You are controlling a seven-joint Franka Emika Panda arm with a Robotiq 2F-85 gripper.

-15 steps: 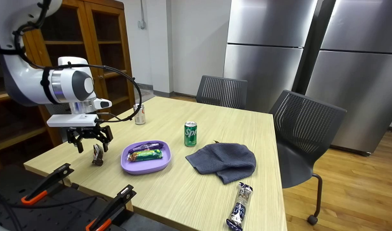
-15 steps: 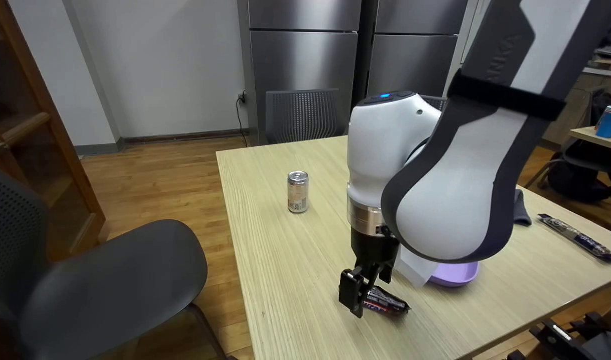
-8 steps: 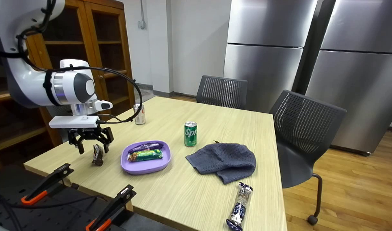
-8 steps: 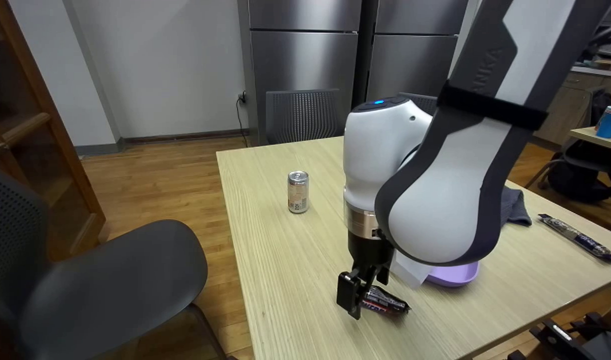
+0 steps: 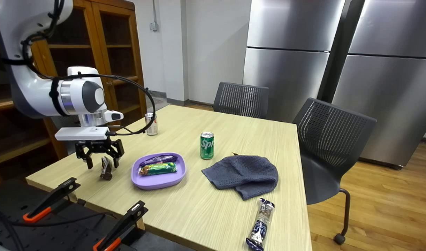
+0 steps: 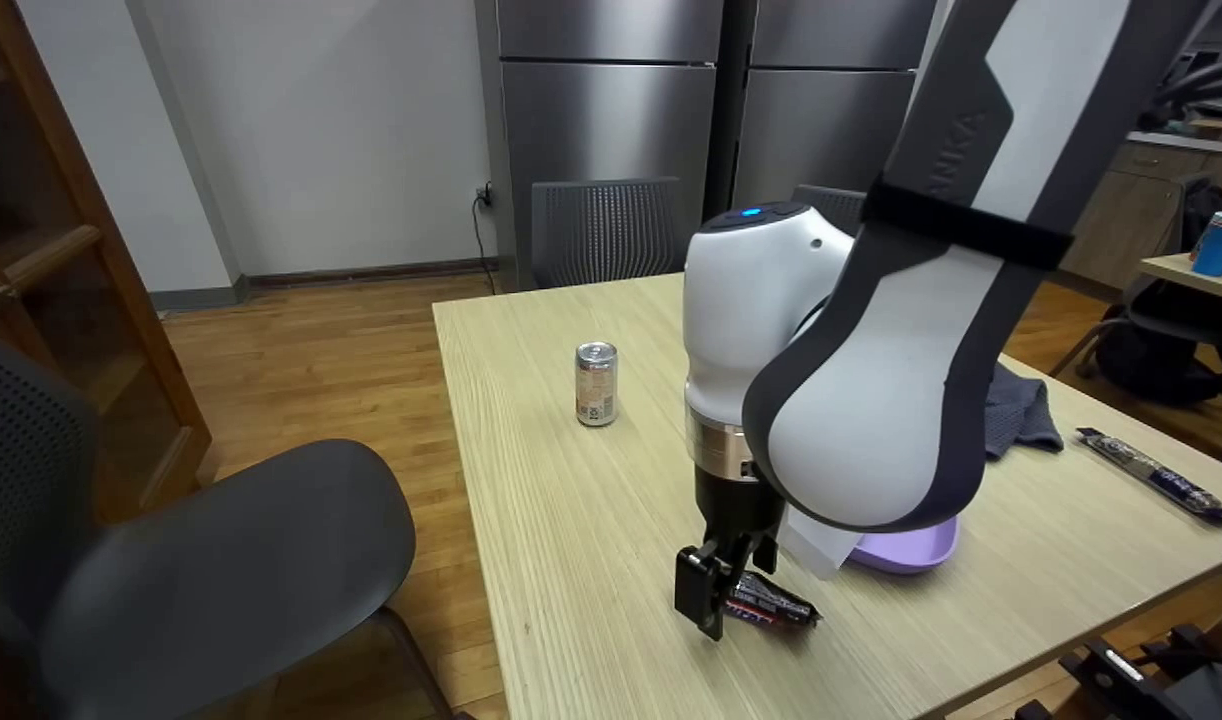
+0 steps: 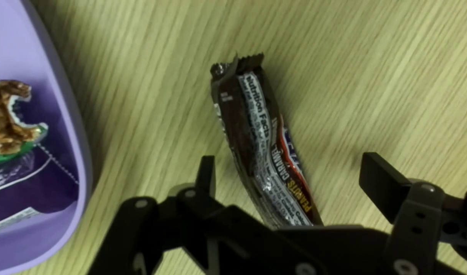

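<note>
Your gripper (image 7: 289,173): fingers (image 7: 384,187) wide apart; candy bar (image 7: 256,133): lying on the table (image 5: 199,216), between them; purple tray (image 5: 160,181): nearby, holding two wrapped bars (image 5: 159,168).

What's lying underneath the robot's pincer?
In the wrist view, a brown-wrapped candy bar, printed with "Caramel" and "Peanuts", lies on the table below the open pincer. The pincer hides one end there, and the table directly beneath the bar is covered.

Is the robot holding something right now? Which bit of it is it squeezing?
Nothing is held. The fingers are open, with a gap on each side of the brown wrapped bar, which lies on the table.
</note>
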